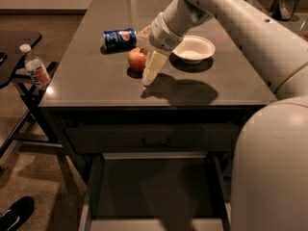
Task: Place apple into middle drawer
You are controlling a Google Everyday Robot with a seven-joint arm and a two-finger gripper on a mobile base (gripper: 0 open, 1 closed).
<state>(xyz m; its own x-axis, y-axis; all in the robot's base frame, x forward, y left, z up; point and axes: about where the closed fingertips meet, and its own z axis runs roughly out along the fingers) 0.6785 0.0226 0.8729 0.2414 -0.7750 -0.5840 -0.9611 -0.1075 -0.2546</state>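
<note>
- Camera view: found the apple (138, 58) sitting on the grey tabletop (96, 88), near the middle and not yet lifted.
- Saw the gripper (148, 57) lowered right at the apple, with one pale finger (151, 69) down along its right side and the tip near the tabletop.
- Took a pale piece behind the apple for the other finger, so judged the gripper spread open around the fruit, with nothing clamped yet.
- Judged that stance as set for closing on the apple before any lift.
- Noted the middle drawer (154, 186) pulled out below the table's front edge, its dark bottom bare, presumably left open to take the apple.
- Noted the closed drawer front (156, 138) with its handle just above it.
- Spotted a blue soda can (119, 38) on its side just behind the apple, apart from it, and a white bowl (194, 48) to the right, under the arm (226, 13).
- Made out a water bottle (36, 71) on a dark stand to the left, and a black shoe (17, 214) on the speckled floor.
</note>
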